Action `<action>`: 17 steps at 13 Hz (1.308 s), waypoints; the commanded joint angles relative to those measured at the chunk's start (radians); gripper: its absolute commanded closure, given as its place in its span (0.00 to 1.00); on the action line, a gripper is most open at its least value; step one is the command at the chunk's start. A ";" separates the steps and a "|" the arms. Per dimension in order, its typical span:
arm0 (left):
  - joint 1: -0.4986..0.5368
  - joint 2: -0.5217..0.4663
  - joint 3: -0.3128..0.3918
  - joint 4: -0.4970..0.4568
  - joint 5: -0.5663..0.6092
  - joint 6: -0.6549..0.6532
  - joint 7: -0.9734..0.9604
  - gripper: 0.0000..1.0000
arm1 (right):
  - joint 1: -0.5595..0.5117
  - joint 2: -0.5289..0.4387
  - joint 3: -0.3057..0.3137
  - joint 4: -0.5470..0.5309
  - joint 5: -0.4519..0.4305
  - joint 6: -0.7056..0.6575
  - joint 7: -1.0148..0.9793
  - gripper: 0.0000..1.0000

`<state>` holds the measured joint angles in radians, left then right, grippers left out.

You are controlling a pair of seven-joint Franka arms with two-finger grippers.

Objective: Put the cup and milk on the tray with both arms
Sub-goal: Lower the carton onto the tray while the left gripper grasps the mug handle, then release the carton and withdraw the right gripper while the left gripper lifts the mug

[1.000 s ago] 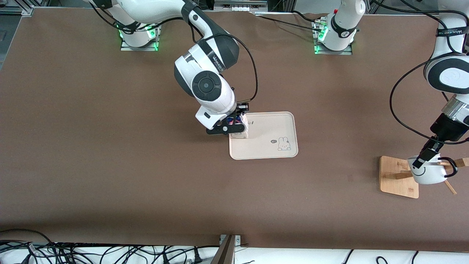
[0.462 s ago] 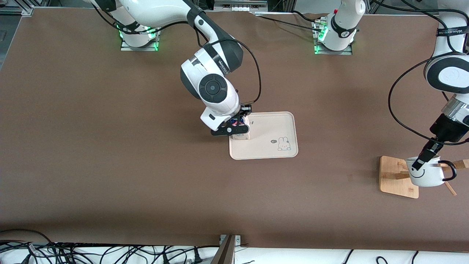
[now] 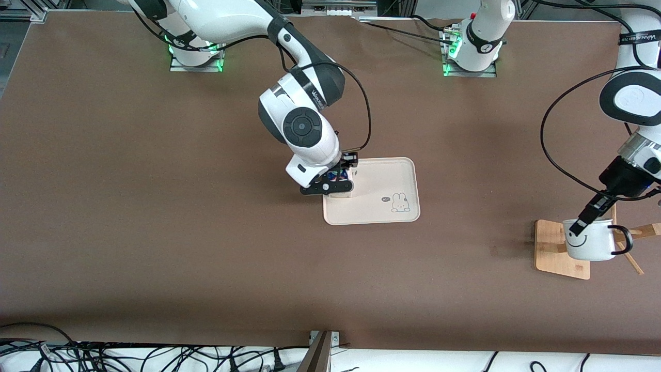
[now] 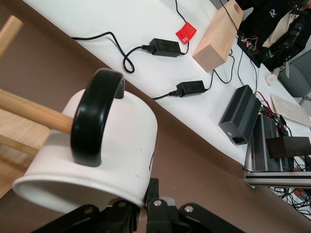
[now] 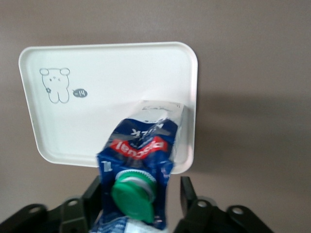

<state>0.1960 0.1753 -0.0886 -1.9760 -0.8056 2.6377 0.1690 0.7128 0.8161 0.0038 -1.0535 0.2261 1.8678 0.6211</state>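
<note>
Milk set on tray and being let go; cup coming off its stand.

We find the right gripper point(image 5: 141, 196) with fingers now parted either side of the milk point(image 5: 138, 165), which stands on the tray point(image 3: 384, 175) at its right-arm end. The left gripper point(image 3: 582, 226) stays clamped on the rim of the cup point(image 3: 588, 240), raised over the wooden stand point(image 3: 552, 248) since a second ago; its peg remains through the handle.

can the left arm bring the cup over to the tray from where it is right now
Probably yes. The left end effector grips the cup, though a peg of the wooden stand passes through its handle; the tray has bare room beside the milk.
</note>
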 commanded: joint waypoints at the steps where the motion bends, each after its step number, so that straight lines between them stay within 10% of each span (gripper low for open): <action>1: 0.000 -0.028 -0.036 0.003 0.051 -0.030 0.009 1.00 | 0.008 0.009 -0.008 0.040 -0.018 0.011 0.078 0.00; 7: 0.002 -0.108 -0.048 0.025 0.308 -0.319 -0.017 1.00 | -0.109 -0.127 -0.011 0.038 -0.018 -0.060 0.102 0.00; 12: 0.003 -0.108 -0.054 0.243 0.467 -0.813 -0.048 1.00 | -0.375 -0.279 -0.028 0.006 -0.014 -0.258 -0.122 0.00; 17: -0.003 -0.085 -0.112 0.384 0.477 -1.151 -0.068 1.00 | -0.380 -0.579 -0.189 -0.305 -0.028 -0.315 -0.308 0.00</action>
<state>0.1956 0.0616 -0.1486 -1.6414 -0.3631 1.5336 0.1285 0.3149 0.3987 -0.1479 -1.1509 0.2168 1.5366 0.3682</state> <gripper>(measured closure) 0.907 0.000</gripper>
